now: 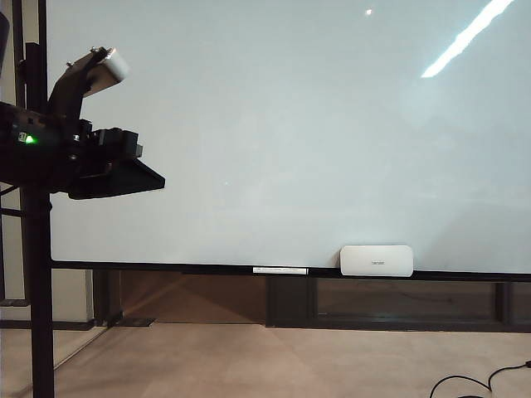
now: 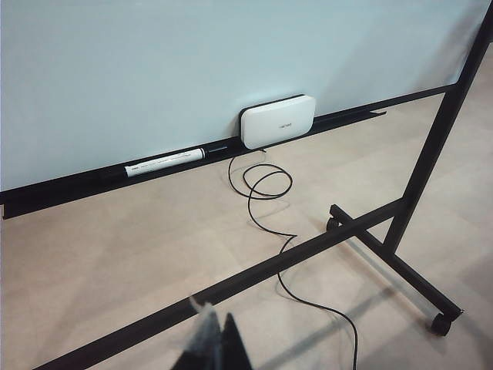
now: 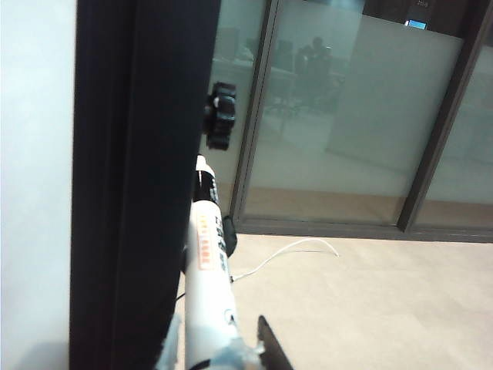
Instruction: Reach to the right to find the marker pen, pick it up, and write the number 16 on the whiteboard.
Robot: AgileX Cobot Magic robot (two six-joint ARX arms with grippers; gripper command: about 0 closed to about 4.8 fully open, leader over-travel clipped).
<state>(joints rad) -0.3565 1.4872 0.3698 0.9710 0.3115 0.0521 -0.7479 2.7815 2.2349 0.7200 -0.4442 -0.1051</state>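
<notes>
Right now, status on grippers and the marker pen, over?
Right gripper around marker pen, grip unconfirmed. Left gripper off the whiteboard, holding nothing. Board blank; black stand post close beside pen.

From my right wrist camera I see the marker pen (image 3: 206, 254) running straight out ahead of the right gripper (image 3: 231, 356), white barrel with orange-red lettering, black collar and small white tip at the far end. The barrel sits between the fingers (image 3: 271, 348), which look closed against it. Pressed close alongside the pen stands the whiteboard's black stand post (image 3: 139, 177), with a black knob (image 3: 223, 116) just beyond the tip. Past the pen lie tan floor, a thin white cable (image 3: 289, 253) and frosted glass partitions (image 3: 362, 108).
</notes>
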